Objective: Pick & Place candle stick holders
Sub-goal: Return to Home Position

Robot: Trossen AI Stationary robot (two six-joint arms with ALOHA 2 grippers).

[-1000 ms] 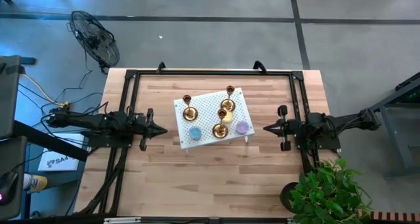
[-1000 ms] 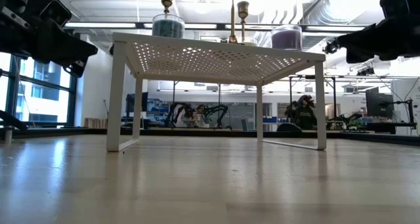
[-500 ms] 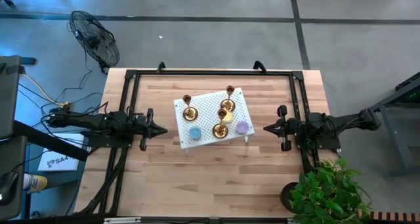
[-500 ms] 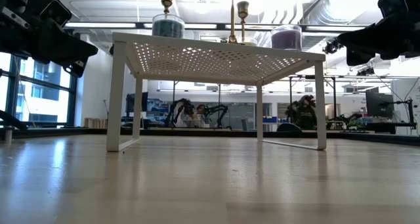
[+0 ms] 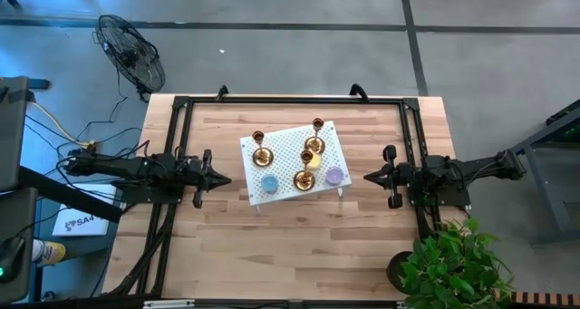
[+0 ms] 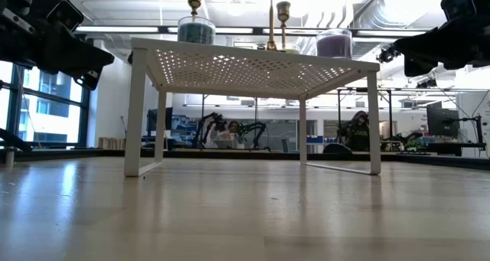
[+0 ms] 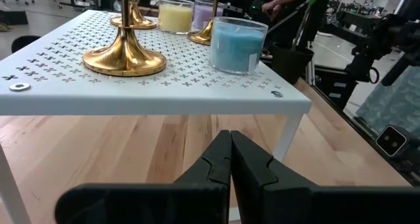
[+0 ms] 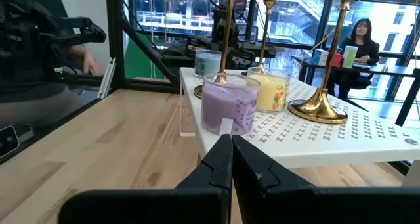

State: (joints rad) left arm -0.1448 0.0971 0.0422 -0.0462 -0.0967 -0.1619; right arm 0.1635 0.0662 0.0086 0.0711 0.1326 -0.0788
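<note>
Checking in from the remote seat: all three candlesticks (image 5: pixel 263 153) are standing upright on the white shelf (image 5: pixel 285 144), which sits mid-table (image 5: pixel 299 246).

They're shiny gold things. Each has a wide, round, flared base that mirrors the room, a thin stem and a little cup on top. In the left wrist view the nearest base gleams against the shelf's cross-shaped perforations.

- One stands on the side nearest the left arm, behind the blue candle (image 5: pixel 270 183).
- One is by the corner opposite that candle.
- The third is in the middle, just beside the yellow candle (image 5: pixel 314 163).

The purple candle (image 5: pixel 335 176) sits at the end nearest the right arm. From the low view I only catch the stems and the glass jars poking above the shelf top.

The left gripper (image 7: pixel 230 135) hangs off the shelf's left side, apart from it. Its fingers are pressed together with nothing between them. The right gripper (image 8: pixel 231 140) mirrors it off the right side, fingers closed tight on nothing and pointing at the purple candle. Neither touches the shelf or the table.
</note>
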